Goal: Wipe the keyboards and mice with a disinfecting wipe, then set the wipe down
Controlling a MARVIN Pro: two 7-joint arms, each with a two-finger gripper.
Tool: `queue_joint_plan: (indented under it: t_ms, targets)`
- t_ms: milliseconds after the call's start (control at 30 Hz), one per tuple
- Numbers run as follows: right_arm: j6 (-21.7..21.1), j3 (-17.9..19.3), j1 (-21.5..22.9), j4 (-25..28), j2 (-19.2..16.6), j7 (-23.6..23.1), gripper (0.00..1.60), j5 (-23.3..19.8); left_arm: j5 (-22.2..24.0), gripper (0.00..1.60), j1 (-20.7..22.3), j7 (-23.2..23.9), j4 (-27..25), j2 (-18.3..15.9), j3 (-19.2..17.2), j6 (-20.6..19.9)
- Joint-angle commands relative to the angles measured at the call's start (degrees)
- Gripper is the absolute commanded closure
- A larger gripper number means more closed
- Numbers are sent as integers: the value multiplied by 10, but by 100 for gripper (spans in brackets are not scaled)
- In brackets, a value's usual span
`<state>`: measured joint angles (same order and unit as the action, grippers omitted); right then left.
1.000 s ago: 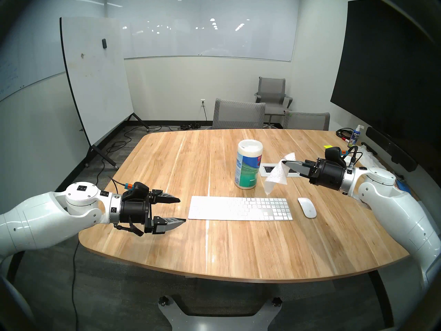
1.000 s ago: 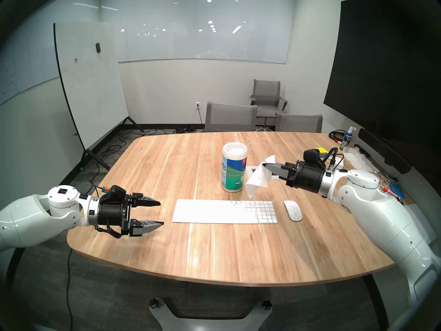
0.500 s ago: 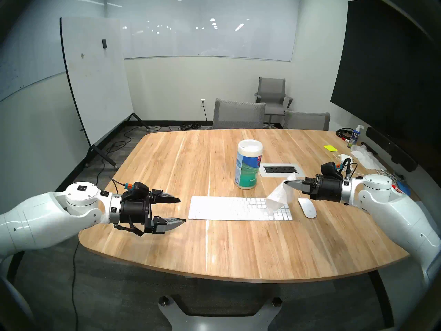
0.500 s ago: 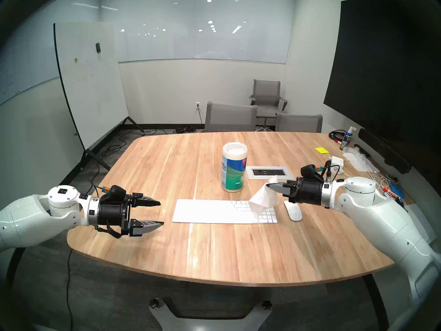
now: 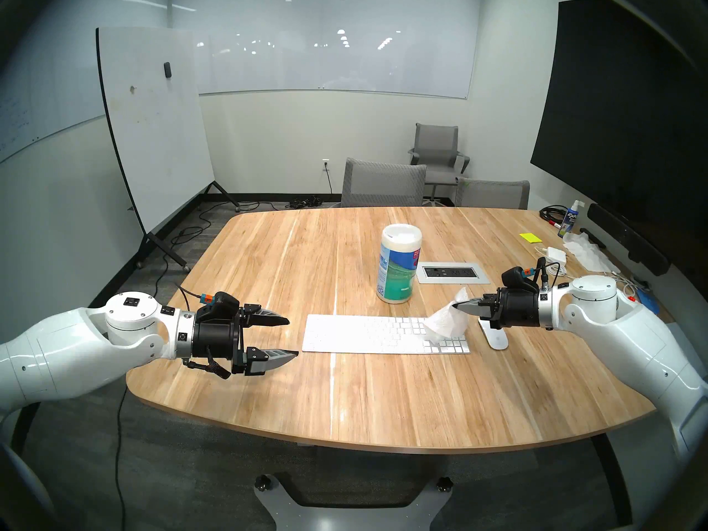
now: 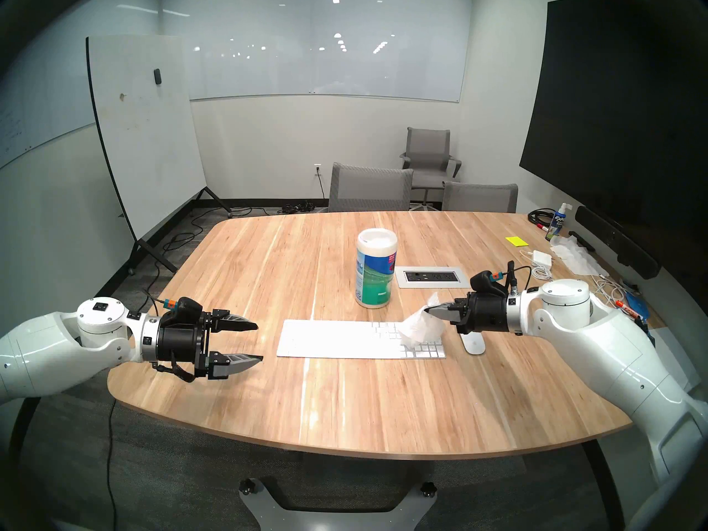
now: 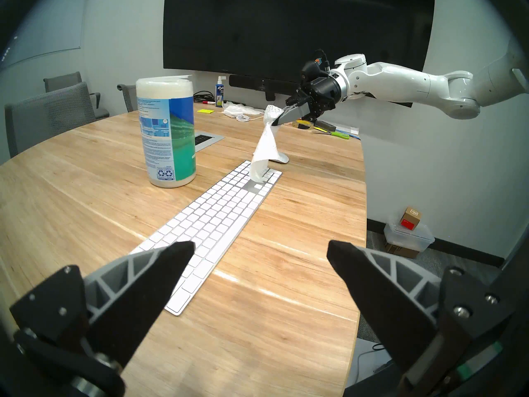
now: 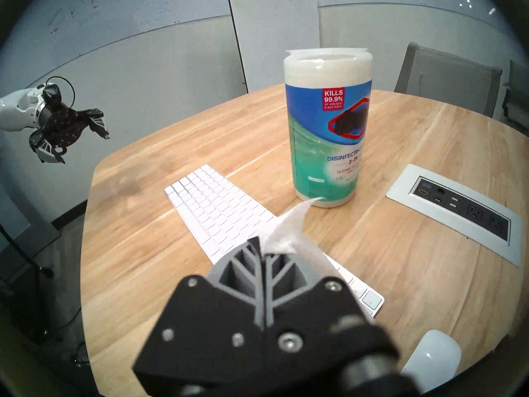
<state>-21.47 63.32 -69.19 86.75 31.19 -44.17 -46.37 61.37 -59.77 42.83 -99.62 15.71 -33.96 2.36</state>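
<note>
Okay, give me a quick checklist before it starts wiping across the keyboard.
1. Wipe pinched in the right gripper: ok, jaws shut on its top corner.
2. Wipe reaching the keyboard: ok, its lower end drapes onto the number pad.
3. Wipe flat enough to clean: not ok, it hangs bunched, touching only a few keys.
4. Left gripper out of the path: ok, open, past the keyboard's left end, holding nothing.
5. Canister clear of the sweep: ok, it stands behind the keyboard, apart from it.
6. Mouse clear: cannot tell, the right gripper hangs right over its far end.
</note>
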Motion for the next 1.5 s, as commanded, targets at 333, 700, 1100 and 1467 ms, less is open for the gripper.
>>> queue_joint_plan:
  t_ms: [333, 700, 1100, 1467]
  targets:
    - [-5, -40, 57, -22, 14, 10, 160, 107, 3, 0, 6, 0, -1, 1, -6, 2]
    - [1, -72, 76, -50, 15, -3, 160, 166, 3, 0, 6, 0, -1, 1, -6, 2]
    - [24, -96, 95, -88, 32, -28, 160, 204, 3, 0, 6, 0, -1, 1, -6, 2]
    - [41, -111, 102, -113, 40, -52, 160, 231, 3, 0, 6, 0, -1, 1, -5, 3]
